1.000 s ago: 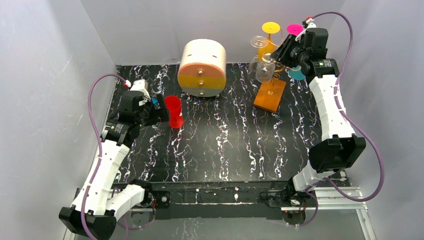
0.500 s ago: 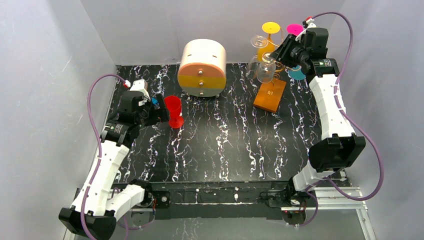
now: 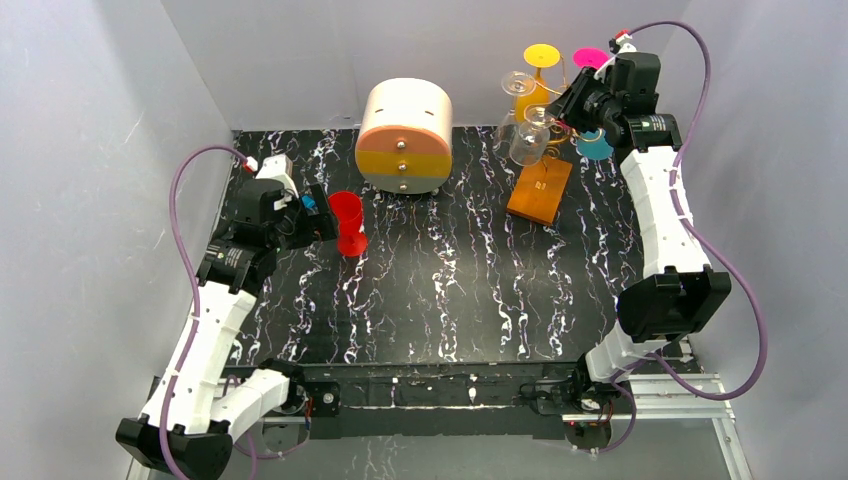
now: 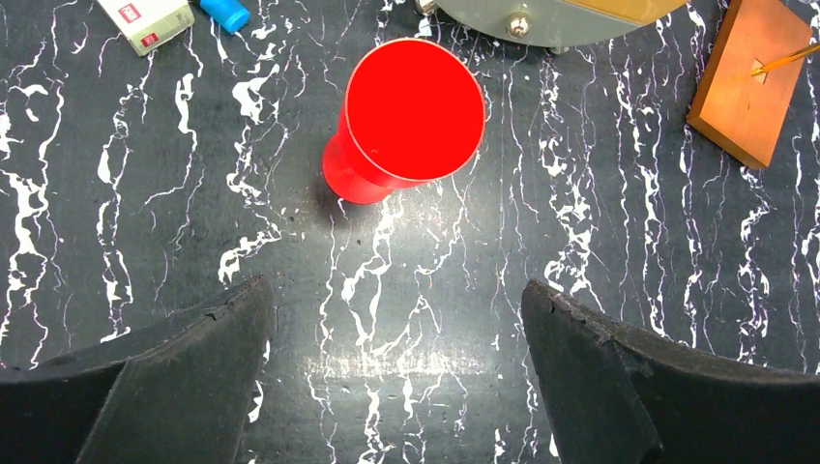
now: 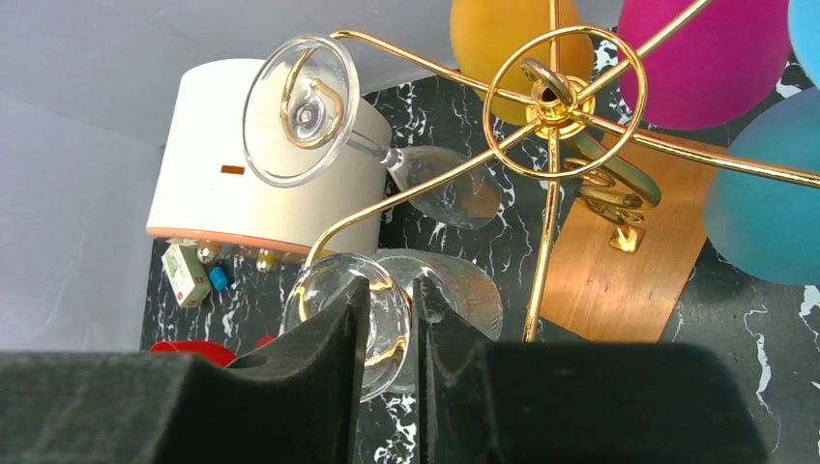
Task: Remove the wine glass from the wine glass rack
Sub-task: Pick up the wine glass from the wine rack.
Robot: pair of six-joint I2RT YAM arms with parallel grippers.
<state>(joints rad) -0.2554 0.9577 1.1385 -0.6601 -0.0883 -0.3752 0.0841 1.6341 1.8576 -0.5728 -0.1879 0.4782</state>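
The wine glass rack (image 5: 564, 101) is gold wire with curled arms on an orange-brown wooden base (image 3: 540, 190). A clear wine glass (image 3: 528, 142) hangs upside down from one arm, its foot (image 5: 392, 324) caught in the curl. My right gripper (image 5: 395, 285) reaches in at the rack's top (image 3: 560, 112). Its jaws stand a narrow gap apart around that glass's foot and stem. Whether the pads touch the glass is not clear. My left gripper (image 4: 395, 290) is wide open and empty above the mat, just short of a red cup (image 4: 416, 111).
A second clear glass (image 5: 302, 111) hangs on the neighbouring arm. Orange (image 5: 508, 34), magenta (image 5: 716, 68) and teal (image 5: 764, 203) glasses hang on the others. A round cream-and-orange drawer box (image 3: 405, 135) stands left of the rack. A small white box (image 4: 145, 19) lies near the red cup.
My right gripper's jaws have narrowed around the clear glass, and the wrist has stayed in place. The left arm has barely moved.
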